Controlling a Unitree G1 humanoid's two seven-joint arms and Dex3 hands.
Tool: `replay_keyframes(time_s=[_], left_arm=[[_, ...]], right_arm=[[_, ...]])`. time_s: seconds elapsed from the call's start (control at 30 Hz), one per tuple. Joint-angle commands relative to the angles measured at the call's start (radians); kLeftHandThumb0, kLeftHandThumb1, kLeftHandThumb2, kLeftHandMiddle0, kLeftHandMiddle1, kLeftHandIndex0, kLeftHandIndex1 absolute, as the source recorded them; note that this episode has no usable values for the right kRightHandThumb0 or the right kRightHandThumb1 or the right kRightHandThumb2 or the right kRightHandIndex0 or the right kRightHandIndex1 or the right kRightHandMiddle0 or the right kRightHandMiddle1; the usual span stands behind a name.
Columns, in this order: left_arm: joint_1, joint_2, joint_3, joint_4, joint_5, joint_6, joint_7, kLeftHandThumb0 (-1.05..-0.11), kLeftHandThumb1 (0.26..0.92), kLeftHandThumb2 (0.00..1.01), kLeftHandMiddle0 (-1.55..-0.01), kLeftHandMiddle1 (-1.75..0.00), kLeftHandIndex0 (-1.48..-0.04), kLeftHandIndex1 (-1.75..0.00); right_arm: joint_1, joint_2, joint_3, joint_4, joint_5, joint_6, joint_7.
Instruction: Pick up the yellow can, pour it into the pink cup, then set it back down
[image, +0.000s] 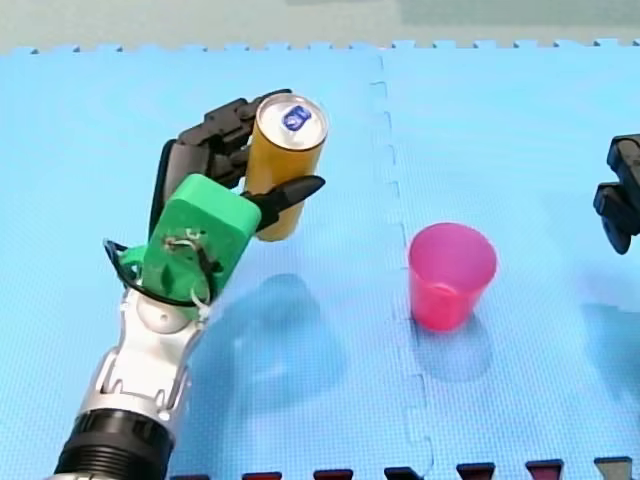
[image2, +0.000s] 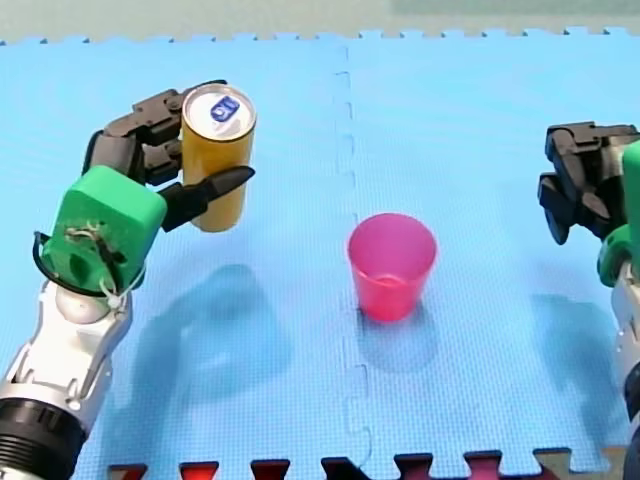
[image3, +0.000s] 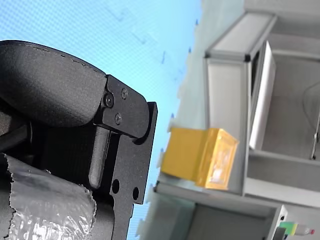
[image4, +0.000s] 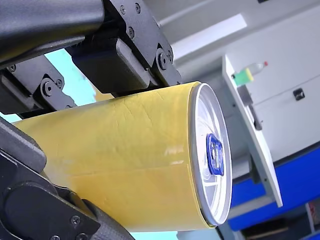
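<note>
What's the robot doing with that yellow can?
The robot's left hand is gripping the yellow can and holding it about upright. Its shadow falls lower on the blue foam mat, so it looks lifted. The pink cup stands upright on the mat off to the can's side, and nothing is being poured yet. The right hand is over at the mat's right edge, holding nothing.
</note>
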Motion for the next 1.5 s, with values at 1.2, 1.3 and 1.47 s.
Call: replay_keyframes(time_s=[1.2, 1.3, 1.47], left_arm=[[-0.135, 0.007, -0.269, 0.130, 0.336, -0.052, 0.268, -0.431, 0.755, 0.00, -1.27, 0.00, -1.16, 0.00], [-0.125, 0.005, -0.281, 0.110, 0.348, -0.032, 0.274, -0.434, 0.758, 0.00, -1.26, 0.00, -1.15, 0.00], [-0.119, 0.009, -0.309, 0.104, 0.383, -0.021, 0.305, -0.429, 0.759, 0.00, -1.24, 0.00, -1.15, 0.00]], right_arm=[[-0.003, 0.017, 0.001, 0.025, -0.013, -0.019, -0.009], [-0.003, 0.017, 0.000, 0.026, -0.013, -0.021, -0.006], [-0.005, 0.020, -0.001, 0.027, -0.014, -0.024, -0.007]])
